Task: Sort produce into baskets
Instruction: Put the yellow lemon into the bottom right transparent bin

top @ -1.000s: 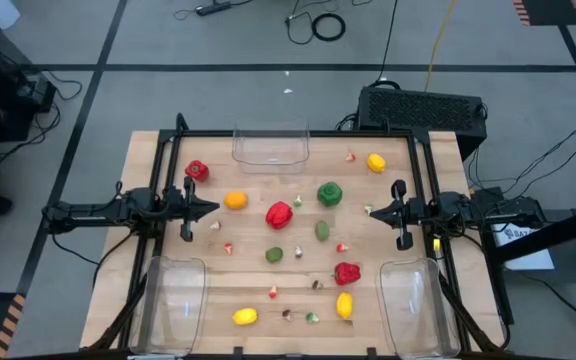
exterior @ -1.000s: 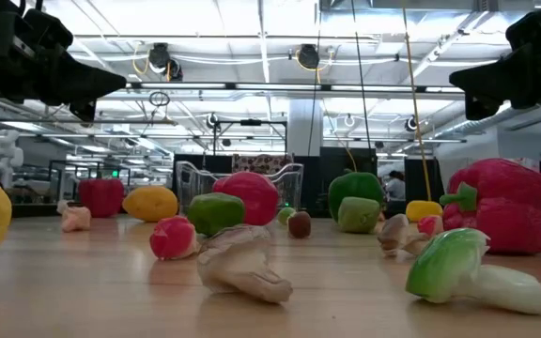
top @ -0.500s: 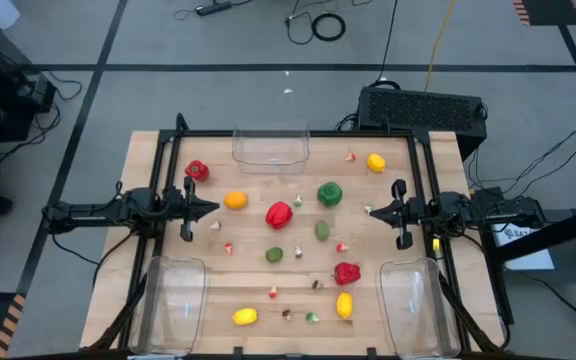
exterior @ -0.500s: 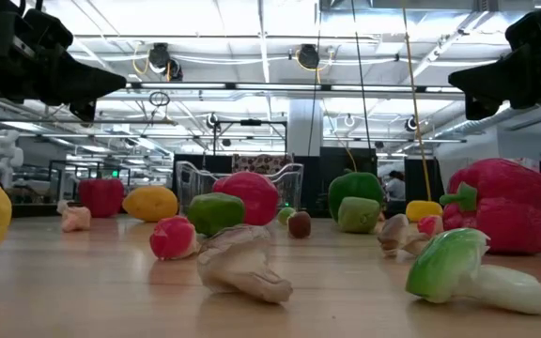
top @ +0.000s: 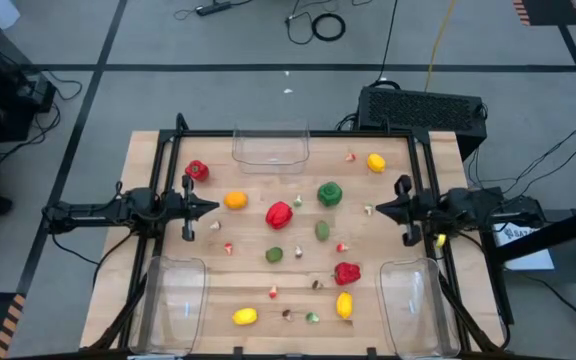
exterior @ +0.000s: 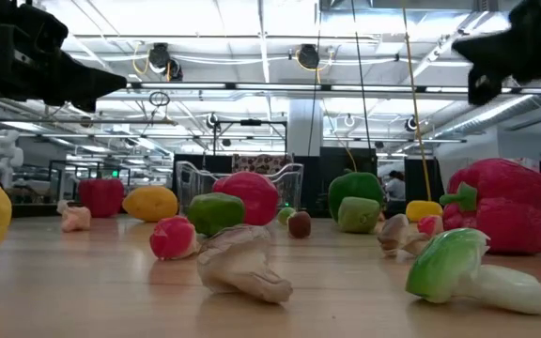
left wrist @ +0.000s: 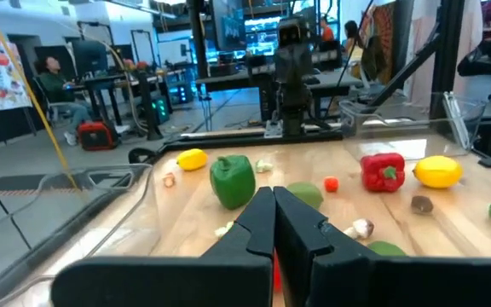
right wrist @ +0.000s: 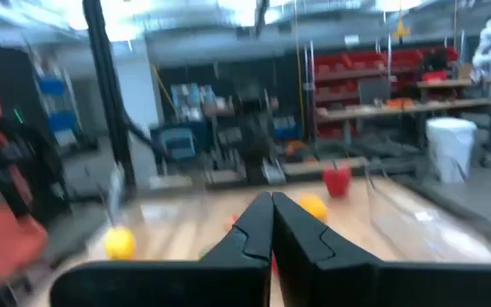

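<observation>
On the wooden table [top: 168, 240], seen from above, three clear baskets sit at the edges: one at the far middle [top: 270, 146], one at the near left corner [top: 175, 300], one at the near right corner [top: 414, 305]. All three look empty; no produce is sorted yet.

Left arm reaches in from the left side, left gripper [top: 208, 208] raised over the table's left edge, fingers pressed together, nothing held. Right gripper [top: 376, 210] mirrors it on the right side, fingers likewise together and empty. Low view confirms both hang well above the produce.

Produce, loose across the middle:
- red pepper at centre [top: 279, 214]
- second red pepper nearer the right basket [top: 346, 272]
- third red pepper far left [top: 196, 170]
- green pepper [top: 329, 194], just beside centre on the right arm's side
- orange [top: 235, 200], close ahead of the left gripper
- lemons [top: 375, 162], [top: 344, 304], [top: 244, 316]
- limes [top: 322, 230], [top: 274, 254]
- tiny red, white and green bits scattered between.

Judgement: step in hand is the first pick. Nearest candidate for the left arm is the orange. Spread the fingers before descending, come straight down and centre on the fruit, since a round toy will likely roll if nudged off-axis. Keep clear of small bits nearby.
</observation>
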Controlling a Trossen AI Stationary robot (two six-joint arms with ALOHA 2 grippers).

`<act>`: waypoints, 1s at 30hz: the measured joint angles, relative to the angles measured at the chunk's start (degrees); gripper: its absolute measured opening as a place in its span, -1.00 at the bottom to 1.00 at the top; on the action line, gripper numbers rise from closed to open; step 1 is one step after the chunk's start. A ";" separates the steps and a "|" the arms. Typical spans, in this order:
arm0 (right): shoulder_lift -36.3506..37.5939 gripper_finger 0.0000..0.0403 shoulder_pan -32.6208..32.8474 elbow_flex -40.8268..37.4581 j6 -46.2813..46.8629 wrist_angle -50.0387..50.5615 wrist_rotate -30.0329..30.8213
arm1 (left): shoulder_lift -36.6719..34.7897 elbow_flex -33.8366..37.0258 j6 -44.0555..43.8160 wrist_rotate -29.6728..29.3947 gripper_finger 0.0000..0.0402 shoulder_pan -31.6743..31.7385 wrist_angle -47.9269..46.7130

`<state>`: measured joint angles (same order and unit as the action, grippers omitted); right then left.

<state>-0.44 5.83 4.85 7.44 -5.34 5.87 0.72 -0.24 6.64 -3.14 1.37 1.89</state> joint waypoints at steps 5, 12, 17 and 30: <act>-5.97 -1.00 0.78 10.73 0.60 3.98 0.46 | 0.01 0.00 -0.20 -0.09 -0.99 -0.01 0.07; -22.94 -1.00 0.78 36.81 -4.53 17.91 0.72 | -0.01 0.01 -0.24 -0.13 -0.99 -0.01 0.11; -34.32 -1.00 0.76 56.68 -7.90 26.08 5.14 | 0.01 0.01 -0.22 -0.13 -0.99 0.00 0.17; -54.67 -1.00 0.76 80.45 -16.57 45.64 7.20 | 0.01 0.01 -0.31 -0.13 -0.99 -0.01 0.24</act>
<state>-55.11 6.59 85.30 -9.13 40.30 13.07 0.73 -0.23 6.33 -3.27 1.37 2.13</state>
